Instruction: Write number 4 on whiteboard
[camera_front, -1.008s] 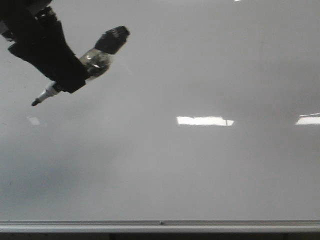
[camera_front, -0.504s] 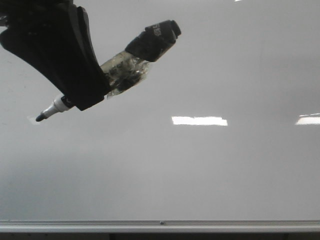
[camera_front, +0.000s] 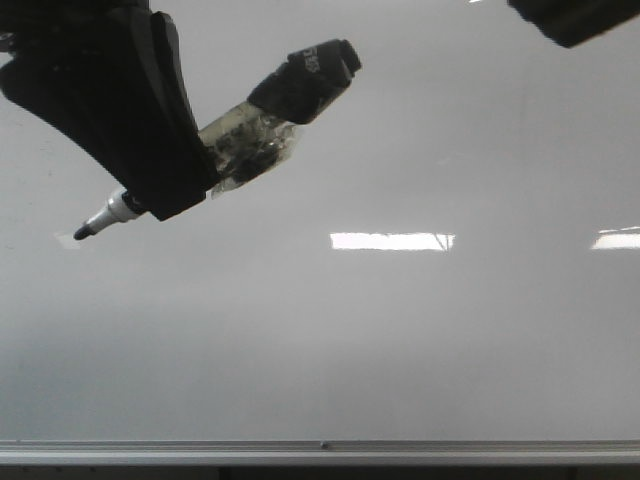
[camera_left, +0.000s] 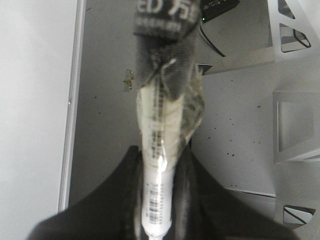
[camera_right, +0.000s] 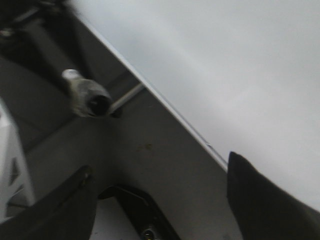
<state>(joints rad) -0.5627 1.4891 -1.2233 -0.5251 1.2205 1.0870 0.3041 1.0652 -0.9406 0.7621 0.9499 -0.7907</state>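
Surface: glossy grey whiteboard (camera_front: 400, 330), silver frame along near edge, no drawn strokes visible | Left gripper (camera_front: 150, 170): clamped on taped marker (camera_front: 240, 140), tip over board's left | Right gripper (camera_right: 160, 200): fingers spread, empty

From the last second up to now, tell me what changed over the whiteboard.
The left hand, shut on the marker, came down and rightward over the whiteboard early on, then held nearly still in the last half second. A dark part of the right arm has entered at the upper right corner. Unchanged: the board carries no marker lines, and the marker tip points lower left.
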